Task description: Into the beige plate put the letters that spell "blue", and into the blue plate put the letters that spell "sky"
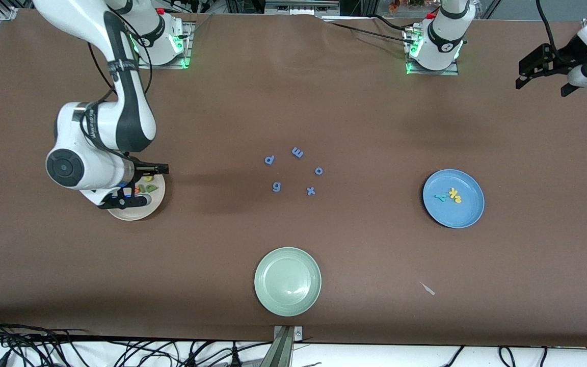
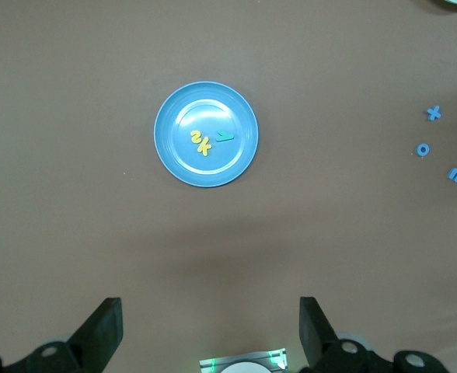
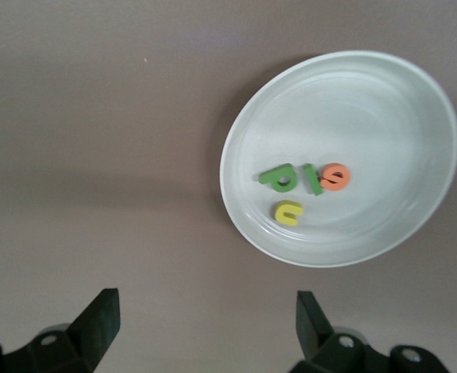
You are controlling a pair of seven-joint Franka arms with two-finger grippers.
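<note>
The beige plate (image 1: 140, 211) (image 3: 384, 101) lies toward the right arm's end of the table. In it are the dark green b (image 3: 277, 178), thin green l (image 3: 312, 179), orange e (image 3: 336, 176) and yellow u (image 3: 289, 212). My right gripper (image 1: 138, 186) (image 3: 205, 299) hangs open and empty above that plate's edge. The blue plate (image 1: 464, 211) (image 2: 205, 167) holds the yellow s (image 2: 195, 137), yellow k (image 2: 204, 147) and teal y (image 2: 225, 137). High over the table's corner by its own base, my left gripper (image 1: 543, 86) (image 2: 211, 303) waits open and empty.
A pale green plate (image 1: 287, 281) sits empty nearest the front camera. Several blue letters (image 1: 297, 152) are scattered mid-table between the two filled plates. A small white scrap (image 1: 428, 289) lies nearer the camera than the blue plate.
</note>
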